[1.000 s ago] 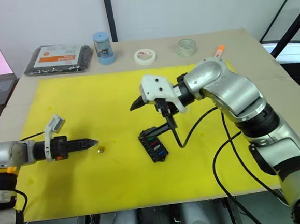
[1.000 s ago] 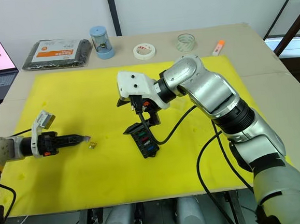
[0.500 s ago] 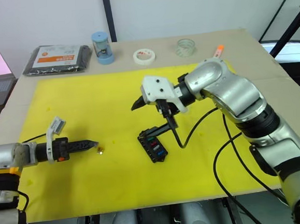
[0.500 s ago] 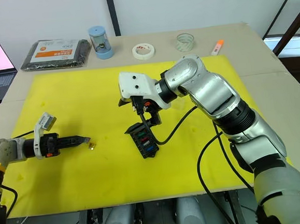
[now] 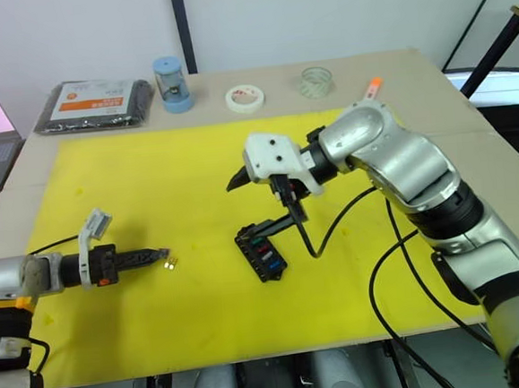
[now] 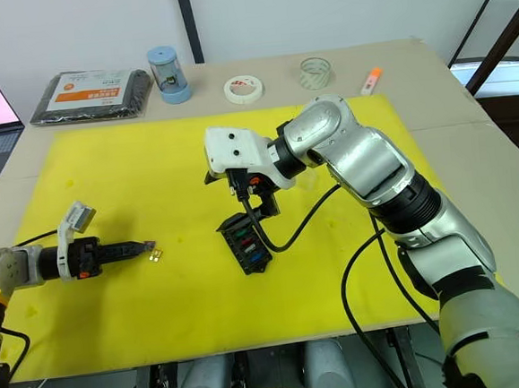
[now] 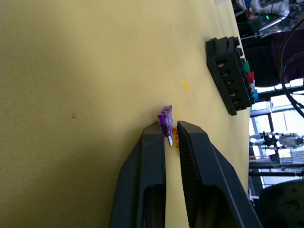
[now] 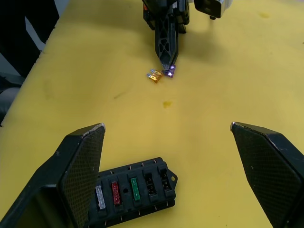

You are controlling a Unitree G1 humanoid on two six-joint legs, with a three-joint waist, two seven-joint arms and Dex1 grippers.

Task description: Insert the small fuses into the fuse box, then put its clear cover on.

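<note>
The left gripper (image 7: 170, 137) pinches the purple fuse (image 7: 165, 120) low on the yellow mat (image 5: 151, 184), probably to lift it toward the fuse box (image 5: 261, 252). The yellow fuse (image 8: 153, 76) lies just beside, at about 5 o'clock from the tips. The right gripper (image 8: 166, 142) hangs wide open above the box, at the mat's centre, likely to take the purple fuse from the left gripper.

White wall (image 5: 317, 10) behind a tan table (image 5: 430, 82) with yellow mat (image 5: 151, 184)
</note>
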